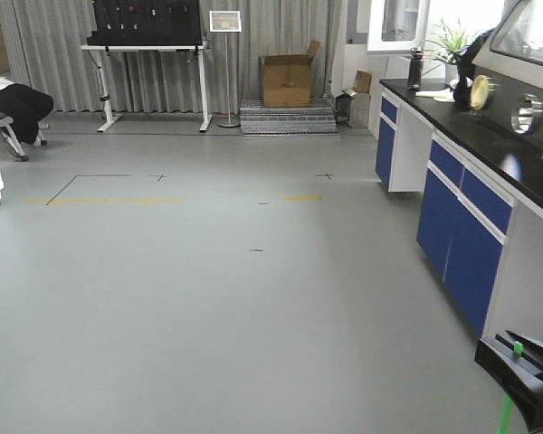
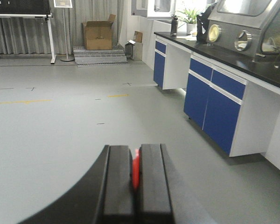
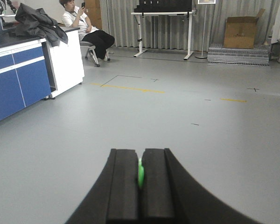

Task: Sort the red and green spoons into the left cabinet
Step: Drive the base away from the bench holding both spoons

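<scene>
Clamping shut, left gripper (image 2: 135,153) hides most of red spoon (image 2: 136,171), right gripper (image 3: 140,156) green spoon (image 3: 141,174).

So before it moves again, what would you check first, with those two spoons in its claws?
1. Is the left gripper shut on the red spoon? Ok, red shows between the closed jaws.
2. Is the right gripper shut on the green spoon? Ok, green shows the same way.
3. How much of each spoon is gripped? Cannot tell, the jaws hide most of both.
4. Is the left cabinet in sight? Ok, the right wrist view shows it, blue-fronted, at the left edge.
5. Is the seated person out of the way? Ok, far off.
</scene>
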Available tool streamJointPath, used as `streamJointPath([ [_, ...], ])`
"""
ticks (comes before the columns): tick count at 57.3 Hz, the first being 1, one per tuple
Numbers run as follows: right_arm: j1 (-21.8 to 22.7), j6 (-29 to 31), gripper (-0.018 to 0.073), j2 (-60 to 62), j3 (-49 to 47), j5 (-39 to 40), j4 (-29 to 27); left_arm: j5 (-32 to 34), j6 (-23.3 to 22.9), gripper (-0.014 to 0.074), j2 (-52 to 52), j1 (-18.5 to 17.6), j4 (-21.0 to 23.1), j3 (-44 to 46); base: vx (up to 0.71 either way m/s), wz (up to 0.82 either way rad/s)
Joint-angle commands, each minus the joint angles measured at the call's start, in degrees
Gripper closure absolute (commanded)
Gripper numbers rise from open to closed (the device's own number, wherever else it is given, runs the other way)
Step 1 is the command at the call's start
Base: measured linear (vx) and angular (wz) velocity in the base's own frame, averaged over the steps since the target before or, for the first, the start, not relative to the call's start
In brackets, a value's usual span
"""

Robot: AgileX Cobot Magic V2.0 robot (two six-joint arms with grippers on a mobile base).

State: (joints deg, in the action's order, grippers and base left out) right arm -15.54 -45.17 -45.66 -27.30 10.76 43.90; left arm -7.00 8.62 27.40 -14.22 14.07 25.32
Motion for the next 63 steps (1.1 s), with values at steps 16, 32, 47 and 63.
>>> streamJointPath([
  [16,-0.01,-0.10,0.0565,0.20,-1.70,3.41,-0.27,4.38,0.00,0.0603,0.03,-0.06,0.57,1.60,0.42,0.02],
  [32,-0.01,-0.10,0.0565,0.20,-1.70,3.41,-0.27,4.38,0.00,0.0603,0.03,-0.06,0.57,1.60,0.50,0.01],
  [47,-0.01,-0.10,0.0565,0.20,-1.70,3.41,-0.27,4.38,0.00,0.0603,0.03,-0.06,0.57,1.60,0.57,0.05],
  [63,-0.01,-0.10,0.0565,0.20,-1.70,3.41,-0.27,4.38,0.00,0.0603,0.03,-0.06,0.57,1.60,0.64,0.07],
])
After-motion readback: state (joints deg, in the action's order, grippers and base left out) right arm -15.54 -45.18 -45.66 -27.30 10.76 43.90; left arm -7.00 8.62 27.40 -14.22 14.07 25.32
